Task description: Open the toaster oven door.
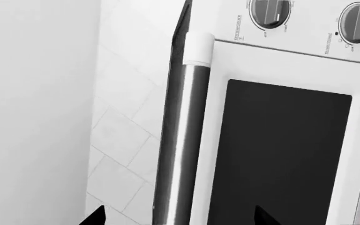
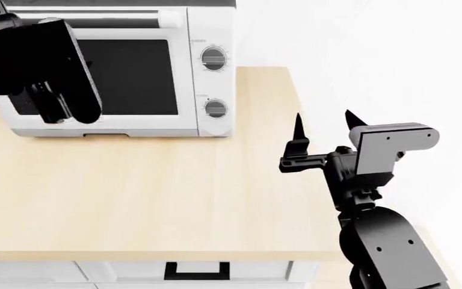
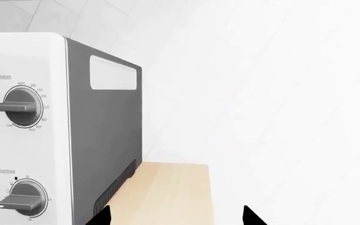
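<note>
- Left wrist view puts your left gripper (image 1: 176,216) spread wide, its tips straddling the silver bar handle (image 1: 183,140) without closing on it; you are at the approach step
- Next, by my reading, you close on that bar and swing the toaster oven door (image 1: 280,150) outward and down
- One toaster oven (image 2: 118,72) sits far left on the counter (image 2: 175,198), door shut
- Two knobs (image 2: 213,58); one drawer handle (image 2: 197,272)
- Your right gripper (image 2: 323,127) hangs spread and empty, well apart

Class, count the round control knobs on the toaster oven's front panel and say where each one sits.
2. On the toaster oven, the upper knob and lower knob sit one above the other on the panel right of the door. None seem hidden.
</note>
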Robot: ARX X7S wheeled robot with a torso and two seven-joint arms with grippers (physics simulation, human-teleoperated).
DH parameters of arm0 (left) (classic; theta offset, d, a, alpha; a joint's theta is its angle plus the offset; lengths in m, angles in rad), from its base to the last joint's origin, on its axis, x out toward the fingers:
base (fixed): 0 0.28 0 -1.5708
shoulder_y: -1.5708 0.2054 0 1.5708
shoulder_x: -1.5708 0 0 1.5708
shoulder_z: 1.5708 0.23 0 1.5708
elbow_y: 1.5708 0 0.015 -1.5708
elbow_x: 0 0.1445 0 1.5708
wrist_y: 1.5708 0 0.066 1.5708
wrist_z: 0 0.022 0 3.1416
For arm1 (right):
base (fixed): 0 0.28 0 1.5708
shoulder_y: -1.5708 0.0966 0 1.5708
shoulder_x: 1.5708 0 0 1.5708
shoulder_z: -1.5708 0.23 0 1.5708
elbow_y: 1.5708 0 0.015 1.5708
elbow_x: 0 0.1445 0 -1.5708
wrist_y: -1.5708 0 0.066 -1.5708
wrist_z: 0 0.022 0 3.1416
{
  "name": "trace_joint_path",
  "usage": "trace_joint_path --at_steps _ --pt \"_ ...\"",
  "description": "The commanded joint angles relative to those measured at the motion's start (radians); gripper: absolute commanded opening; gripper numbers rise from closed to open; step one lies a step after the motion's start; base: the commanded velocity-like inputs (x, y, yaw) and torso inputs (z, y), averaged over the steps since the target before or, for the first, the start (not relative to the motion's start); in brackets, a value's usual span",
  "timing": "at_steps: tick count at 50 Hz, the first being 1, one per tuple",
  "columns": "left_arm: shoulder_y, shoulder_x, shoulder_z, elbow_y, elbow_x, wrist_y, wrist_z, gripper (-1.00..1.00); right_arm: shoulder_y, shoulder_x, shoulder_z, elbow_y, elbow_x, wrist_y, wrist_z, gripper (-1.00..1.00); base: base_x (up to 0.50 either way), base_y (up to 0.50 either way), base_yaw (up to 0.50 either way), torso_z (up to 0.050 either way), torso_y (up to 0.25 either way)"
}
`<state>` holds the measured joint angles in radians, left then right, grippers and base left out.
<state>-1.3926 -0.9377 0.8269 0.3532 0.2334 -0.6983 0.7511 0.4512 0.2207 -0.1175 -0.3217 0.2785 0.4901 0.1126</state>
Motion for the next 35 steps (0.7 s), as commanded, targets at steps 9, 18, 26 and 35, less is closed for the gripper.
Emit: trace_joint_path --at_steps 9,18,26,35 --pt "-0.083 0.096 0.115 -0.281 0.105 0.215 -0.04 1.0 0.009 0.009 -0.003 -0.006 0.011 0.011 0.011 1.0 0.0 0.0 0.0 0.0 0.0" --pt "-0.093 0.137 0.143 -0.401 0.117 0.291 -0.071 1.0 0.01 0.013 -0.003 0.0 0.014 0.004 0.014 1.0 0.0 0.0 0.0 0.0 0.0" --pt "-0.101 0.171 0.154 -0.49 0.122 0.343 -0.105 1.0 0.01 0.017 -0.002 0.004 0.015 0.0 0.019 1.0 0.0 0.0 0.0 0.0 0.0" --pt "-0.122 0.2 0.166 -0.562 0.136 0.368 -0.117 1.0 0.014 0.021 -0.005 0.005 0.017 0.002 0.024 1.0 0.0 0.0 0.0 0.0 0.0"
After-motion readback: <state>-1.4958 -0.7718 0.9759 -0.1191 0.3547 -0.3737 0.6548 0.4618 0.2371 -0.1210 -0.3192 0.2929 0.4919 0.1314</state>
